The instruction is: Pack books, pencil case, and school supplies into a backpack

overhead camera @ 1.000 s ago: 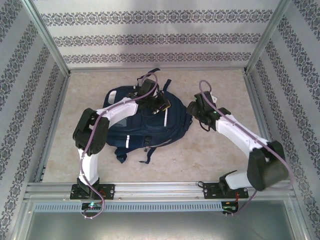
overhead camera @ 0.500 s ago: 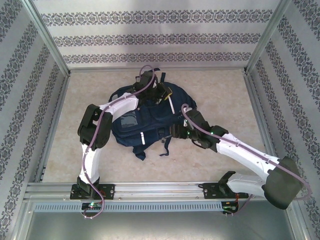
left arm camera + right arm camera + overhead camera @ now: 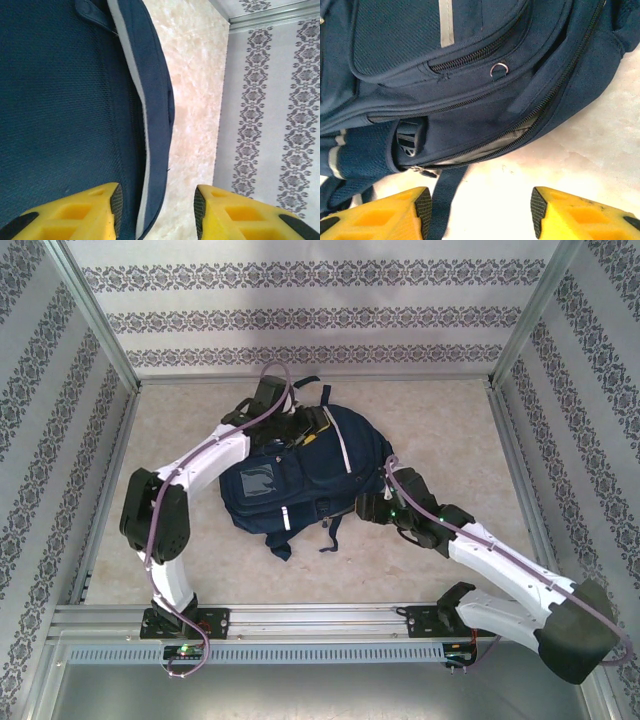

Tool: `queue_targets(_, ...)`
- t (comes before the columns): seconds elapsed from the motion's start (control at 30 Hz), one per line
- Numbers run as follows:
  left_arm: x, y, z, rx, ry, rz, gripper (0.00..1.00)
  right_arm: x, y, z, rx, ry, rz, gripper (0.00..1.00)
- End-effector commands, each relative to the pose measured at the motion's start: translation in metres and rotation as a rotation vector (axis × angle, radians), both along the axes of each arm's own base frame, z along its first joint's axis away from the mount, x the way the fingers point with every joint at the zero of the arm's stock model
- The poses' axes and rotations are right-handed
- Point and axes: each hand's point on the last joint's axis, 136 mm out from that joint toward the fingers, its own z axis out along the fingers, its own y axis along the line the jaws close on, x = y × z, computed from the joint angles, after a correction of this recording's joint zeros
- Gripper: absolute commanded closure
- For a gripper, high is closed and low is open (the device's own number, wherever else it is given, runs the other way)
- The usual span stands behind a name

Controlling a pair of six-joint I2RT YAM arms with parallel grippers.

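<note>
**Backpack swung round; left claw released; right claw brought to the near corner**

Finds the backpack (image 3: 300,480) lying flat at the middle of the worktop (image 3: 450,420), front pockets up. Records it as swung round and carried a little toward the far side against a second ago, with its dark straps now trailing off the near edge.

Notes the left arm (image 3: 190,475) stretched further across the far end of the backpack than before. Finds the left claw (image 3: 157,212) parted, where a second ago it was shut. Sees a padded navy edge of the backpack lying under the gap, close by one finger and clear of the other, so nothing clamped. Reads this as a release just made, most likely after hauling the backpack into its new position.

Notes the right arm (image 3: 500,560) gone from beside the far right of the backpack to its near right corner. Finds the right claw (image 3: 477,210) parted and empty, somewhat narrower than a second ago, with bare worktop between its fingers and a dark strap (image 3: 442,200) passing just beside one of them. Sees, directly ahead of it, a zip (image 3: 505,140) standing partly open with pale lining (image 3: 495,143) showing. Cannot tell what lies within.

Judges the backpack now turned so that this opening faces the right claw. Considers widening or closing that zip the likely next concern. Cannot confirm how far the packing has gone.
</note>
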Motion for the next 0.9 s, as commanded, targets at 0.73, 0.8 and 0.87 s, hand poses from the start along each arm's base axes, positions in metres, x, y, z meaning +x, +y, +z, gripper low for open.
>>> queue_targets(0.73, 0.027, -0.066, -0.038, -0.02, 0.073, -0.154, 0.62, -0.002, -0.022, -0.016, 0.013, 0.054, -0.08, 0.47)
queue_targets(0.8, 0.029, -0.072, -0.039, -0.025, 0.073, -0.158, 0.63, -0.003, -0.02, -0.018, 0.023, 0.062, -0.074, 0.48)
queue_targets(0.87, 0.033, -0.077, -0.041, -0.036, 0.076, -0.163, 0.68, -0.004, -0.018, -0.021, 0.03, 0.069, -0.064, 0.49)
